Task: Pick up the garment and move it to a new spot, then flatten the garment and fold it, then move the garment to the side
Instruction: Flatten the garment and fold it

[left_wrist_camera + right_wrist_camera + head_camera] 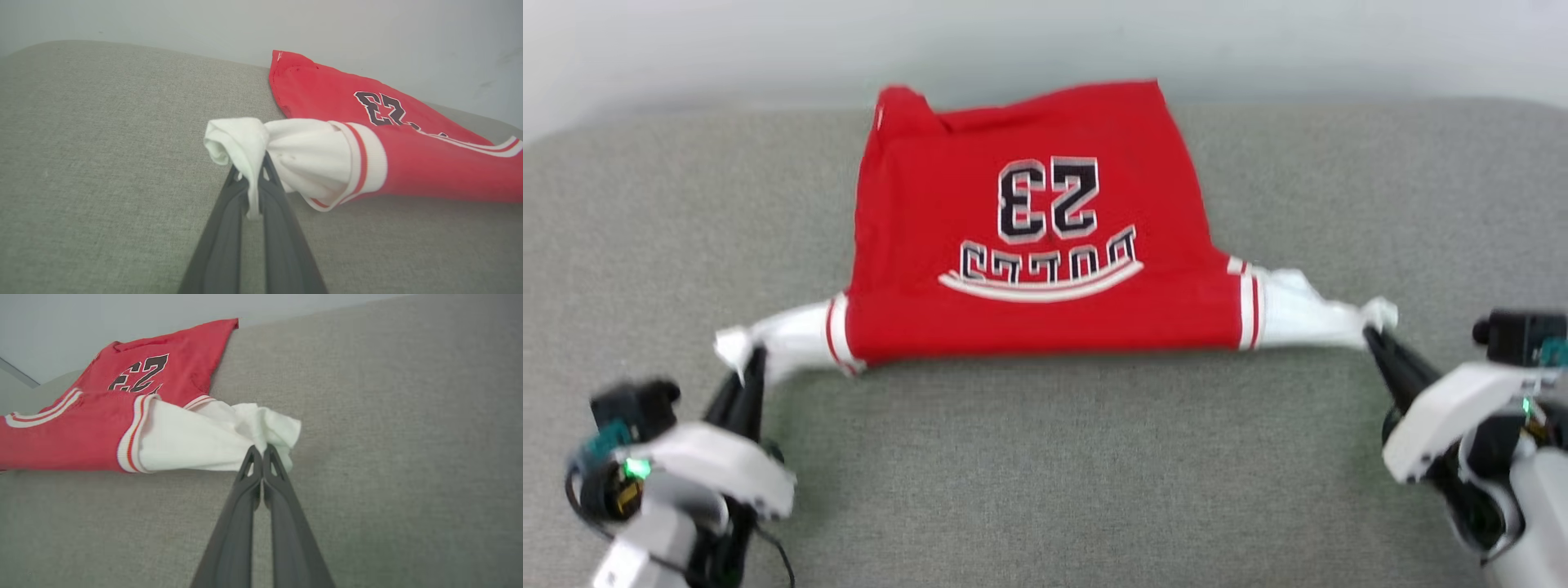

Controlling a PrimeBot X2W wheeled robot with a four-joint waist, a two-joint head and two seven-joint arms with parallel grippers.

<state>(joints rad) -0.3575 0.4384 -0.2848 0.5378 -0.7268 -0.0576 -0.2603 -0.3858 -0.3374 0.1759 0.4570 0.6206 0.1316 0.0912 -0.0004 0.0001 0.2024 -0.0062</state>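
**Red jersey stretched between two closed hands**

The jersey (1029, 245) lies spread on the grey fabric surface (1045, 474), toward its far side, with its far edge close to the pale wall (1045, 33). It is red, with the number 23 (1048, 200) in black edged with white. From the head view that print and the lettering under it read upside down. The near edge runs in a nearly straight line from one sleeve to the other. Red-and-white striped bands mark where the red body meets each white sleeve.

The left sleeve (792, 335) is drawn out to a bunched tip, and the left hand (745, 359) is closed on it. In the left wrist view a fold of white cloth hangs between the two dark fingers (282, 228), and the sleeve sits a little above the surface, with a shadow under it. The right sleeve (1307, 314) is drawn out the same way, and the right hand (1372, 335) is closed on its crumpled end, fingers pressed together with the cloth at their tips. The two hands are well apart, one at each end of the jersey.
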